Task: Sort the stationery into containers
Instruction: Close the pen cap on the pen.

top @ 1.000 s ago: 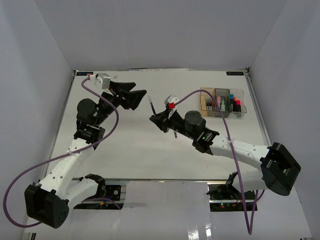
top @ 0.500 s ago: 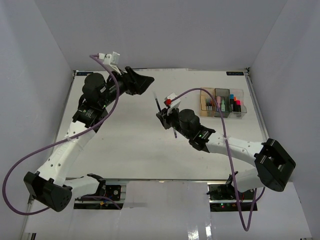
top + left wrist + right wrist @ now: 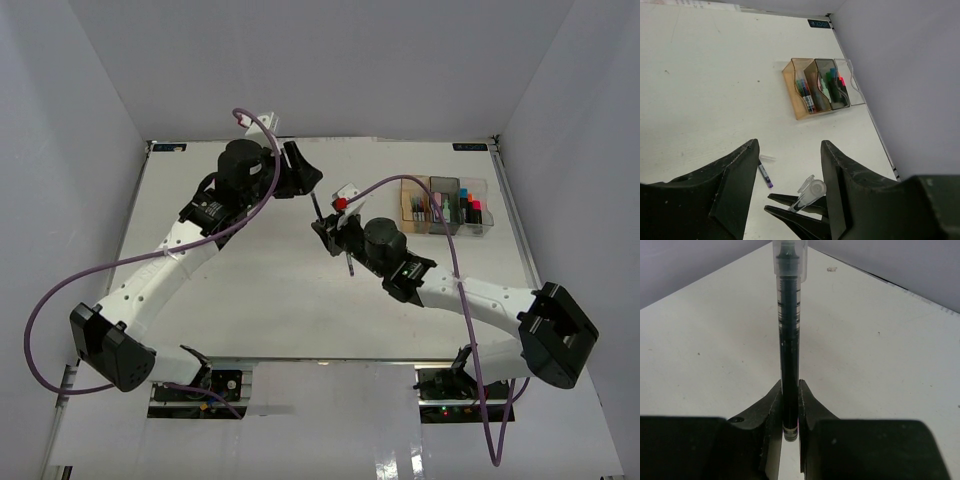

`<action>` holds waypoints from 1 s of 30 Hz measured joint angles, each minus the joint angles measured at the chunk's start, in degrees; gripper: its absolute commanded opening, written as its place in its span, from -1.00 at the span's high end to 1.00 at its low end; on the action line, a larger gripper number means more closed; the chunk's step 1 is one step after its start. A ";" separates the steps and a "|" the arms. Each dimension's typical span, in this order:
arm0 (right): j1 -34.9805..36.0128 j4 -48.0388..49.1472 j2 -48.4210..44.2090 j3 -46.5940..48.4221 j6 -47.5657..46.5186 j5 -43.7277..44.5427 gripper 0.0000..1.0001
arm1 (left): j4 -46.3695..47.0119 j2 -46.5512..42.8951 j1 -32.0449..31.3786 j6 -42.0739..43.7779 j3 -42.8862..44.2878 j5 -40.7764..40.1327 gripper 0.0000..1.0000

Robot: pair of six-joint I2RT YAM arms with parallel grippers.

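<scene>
The pen [image 3: 790, 340] is thin and dark, with fine pale rings on its barrel and a clear cap [image 3: 789, 257] on its far end. The right pincer [image 3: 790, 405] holds it: both jaws press on its lower end, and the pen stands up crosswise to them. It is above the middle of the table [image 3: 250, 280], and not in any bin.

The three bins stand in one row at the far right of the table, and they touch each other: the amber bin [image 3: 790, 90], the grey bin [image 3: 821, 75] and the clear bin [image 3: 854, 86]. Each bin has pens or markers inside. Green, blue and pink colours show, but I cannot tell the single items apart. A shorter pen [image 3: 765, 175], dark with a purple end, lies flat on the table near the right pincer.

The left pincer [image 3: 790, 150] has its jaws apart, about half wide, with nothing between them. It hangs over the held pen and looks down on the clear cap.

One second ago the left arm was already reaching toward the middle of the table, and its pincer was a short way from the pen. Now it reaches a little further toward the middle, with its pincer just beside the capped end. The right arm is almost in the same place. The pen tip has moved a little to the right. The bins and the shorter pen have not moved.
</scene>
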 measured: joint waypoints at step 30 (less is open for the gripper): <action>0.00 1.20 -1.29 -0.92 0.02 -2.25 0.80 | -1.88 -0.04 -5.84 -1.01 0.24 -5.57 0.52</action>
